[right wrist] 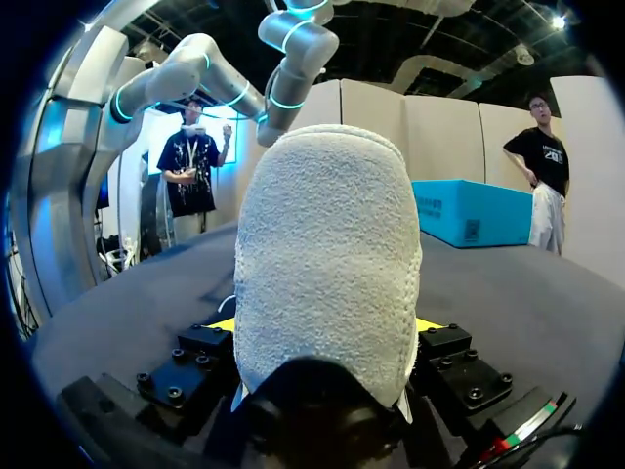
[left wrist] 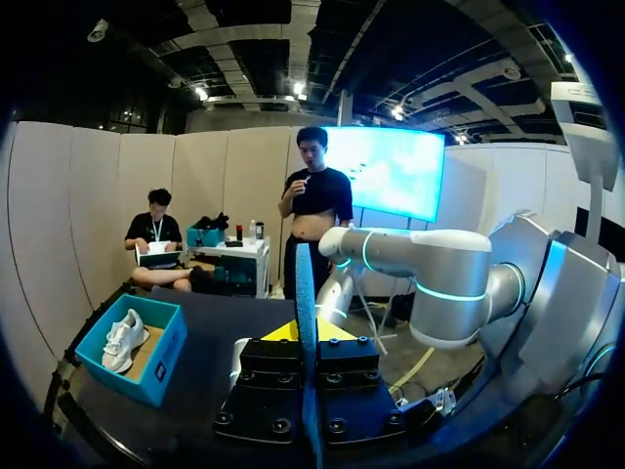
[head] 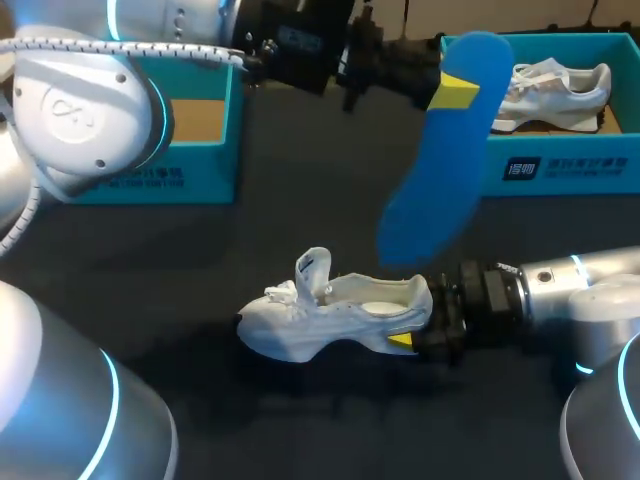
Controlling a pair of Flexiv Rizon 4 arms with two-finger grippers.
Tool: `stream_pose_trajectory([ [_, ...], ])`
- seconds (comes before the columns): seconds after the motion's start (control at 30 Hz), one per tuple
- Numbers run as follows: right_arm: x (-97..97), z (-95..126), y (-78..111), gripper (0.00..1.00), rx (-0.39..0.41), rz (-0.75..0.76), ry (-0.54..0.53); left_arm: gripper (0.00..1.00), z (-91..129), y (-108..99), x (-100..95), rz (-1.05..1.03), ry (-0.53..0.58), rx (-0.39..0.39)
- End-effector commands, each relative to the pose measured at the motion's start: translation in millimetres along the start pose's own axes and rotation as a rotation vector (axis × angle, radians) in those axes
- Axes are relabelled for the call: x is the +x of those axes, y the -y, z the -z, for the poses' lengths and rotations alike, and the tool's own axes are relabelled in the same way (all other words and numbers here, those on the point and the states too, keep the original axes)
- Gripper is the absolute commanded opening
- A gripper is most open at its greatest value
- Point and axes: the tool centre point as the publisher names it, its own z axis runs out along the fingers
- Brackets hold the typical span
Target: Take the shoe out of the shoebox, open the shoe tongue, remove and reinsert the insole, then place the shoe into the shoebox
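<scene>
Left end effector is pinching the blue insole up in the air. Right end effector is clamping the heel of the white shoe, which is sitting on the dark desk near the shoebox.

Plenty of bare table lies open between the left shoebox and the right shoebox. The blue insole, pinched in the left gripper, hangs across the approach to the right shoebox, and a second shoe fills it. The white shoe is free at the toe, while the right gripper blocks its heel.
</scene>
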Motion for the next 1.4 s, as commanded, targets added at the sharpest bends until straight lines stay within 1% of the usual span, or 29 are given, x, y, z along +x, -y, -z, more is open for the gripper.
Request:
stream_pose_trajectory([
  [0.03, 0.4, -1, 1.1, 0.0, 0.006, -0.001, -0.002, 0.0, 1, -1, 0.6, -0.001, 0.001, 0.0],
  [0.13, 0.4, -1, 1.1, 0.0, 0.006, -0.001, -0.002, 0.0, 1, -1, 0.6, -0.001, 0.001, 0.0],
  [0.2, 0.4, -1, 1.1, 0.0, 0.006, -0.001, -0.002, 0.0, 4, 1, 7.7, 0.0, 0.0, 0.049],
  [0.27, 0.4, -1, 1.1, 0.0, 0.006, -0.001, -0.002, 0.0, 8, 6, 14.8, -0.001, 0.007, 0.071],
  [0.37, 0.4, -1, 1.1, 0.0, 0.006, -0.001, -0.002, 0.0, 21, 18, 28.9, -0.009, 0.031, 0.102],
  [0.47, 0.4, -1, 1.1, 0.0, 0.006, -0.001, -0.002, 0.0, 33, 28, 41.9, -0.008, 0.049, 0.109],
  [0.57, 0.4, -1, 1.1, 0.0, 0.006, -0.001, -0.002, 0.0, 43, 33, 52.8, -0.011, 0.017, 0.118],
  [0.73, 0.4, -1, 1.1, 0.0, 0.006, -0.001, -0.002, 0.0, 61, 41, 54.5, 0.032, -0.033, 0.142],
  [0.9, 0.4, -1, 1.1, 0.0, 0.006, -0.001, -0.002, 0.0, 70, 44, 59.7, 0.037, -0.062, 0.161],
  [0.97, 0.4, -1, 1.1, 0.0, 0.006, -0.001, -0.002, 0.0, 75, 43, 64.9, 0.029, -0.061, 0.157],
  [1.07, 0.4, -1, 1.1, 0.0, 0.006, -0.001, -0.002, 0.0, 81, 41, 66.9, 0.043, -0.075, 0.157],
  [1.2, 0.4, -1, 1.1, 0.0, 0.006, -0.001, -0.002, 0.0, 82, 38, 69.2, 0.07, -0.077, 0.136],
  [1.33, 0.4, -1, 1.1, 0.0, 0.006, -0.001, -0.002, 0.0, 85, 36, 74.5, 0.086, -0.106, 0.126],
  [1.4, 0.4, -1, 1.1, 0.0, 0.006, -0.001, -0.002, 0.0, 86, 35, 75.3, 0.087, -0.099, 0.118],
])
